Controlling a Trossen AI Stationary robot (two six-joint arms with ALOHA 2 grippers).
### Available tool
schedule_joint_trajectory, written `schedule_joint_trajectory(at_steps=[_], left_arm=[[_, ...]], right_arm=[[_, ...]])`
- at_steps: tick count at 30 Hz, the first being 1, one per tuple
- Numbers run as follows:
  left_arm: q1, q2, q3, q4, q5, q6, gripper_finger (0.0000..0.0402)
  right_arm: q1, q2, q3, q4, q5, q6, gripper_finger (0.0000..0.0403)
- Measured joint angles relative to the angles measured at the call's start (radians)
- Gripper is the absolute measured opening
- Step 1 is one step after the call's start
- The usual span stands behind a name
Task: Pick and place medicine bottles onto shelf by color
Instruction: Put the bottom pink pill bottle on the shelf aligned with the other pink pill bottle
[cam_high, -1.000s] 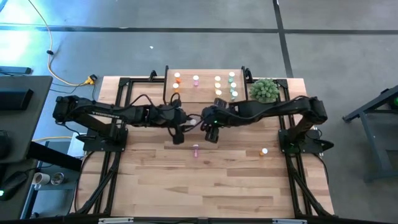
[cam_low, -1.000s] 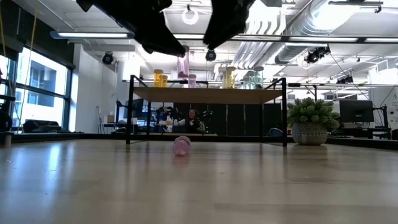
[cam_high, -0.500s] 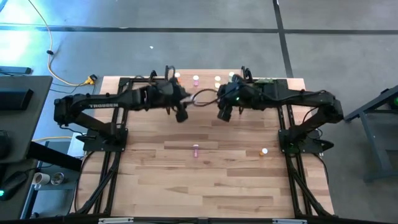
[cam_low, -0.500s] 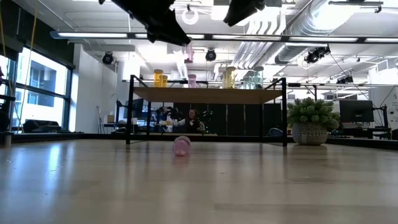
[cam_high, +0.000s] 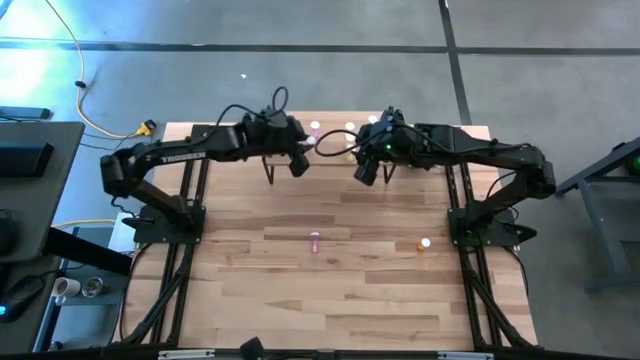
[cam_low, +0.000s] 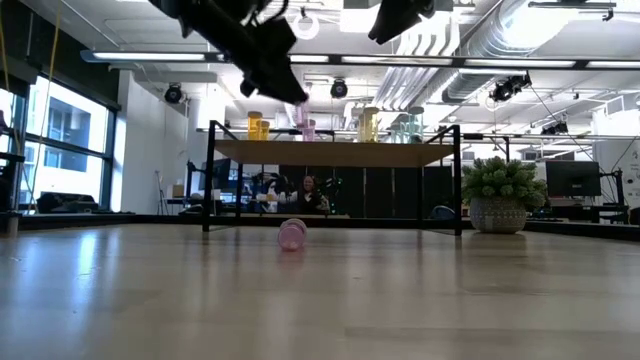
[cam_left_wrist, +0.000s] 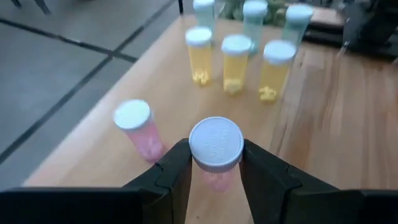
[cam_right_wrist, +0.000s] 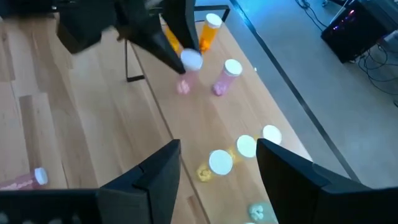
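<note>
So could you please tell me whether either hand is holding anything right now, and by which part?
The left hand grips a pink medicine bottle by its sides just under the white cap, above the shelf. The right hand holds nothing.

Shelf mostly hidden under both arms from above; green bottles blurred, cut by the edge.
</note>
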Motion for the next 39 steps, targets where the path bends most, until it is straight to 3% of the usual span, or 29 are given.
schedule_joint_trajectory(at_steps=[10, 32, 39], left_arm=[[0.0, 0.088, -0.001, 0.058, -0.067, 0.0, 0.0115], [0.0, 0.09, -0.001, 0.062, -0.075, -0.018, 0.0116], [0.0, 0.09, -0.001, 0.063, -0.075, -0.018, 0.0141]], right_arm=[[-0.002, 0.0, 0.0, -0.025, 0.0, 0.003, 0.0201], [-0.002, 0.0, 0.0, -0.028, -0.001, 0.008, 0.0201], [-0.002, 0.0, 0.0, -0.028, -0.001, 0.008, 0.0201]])
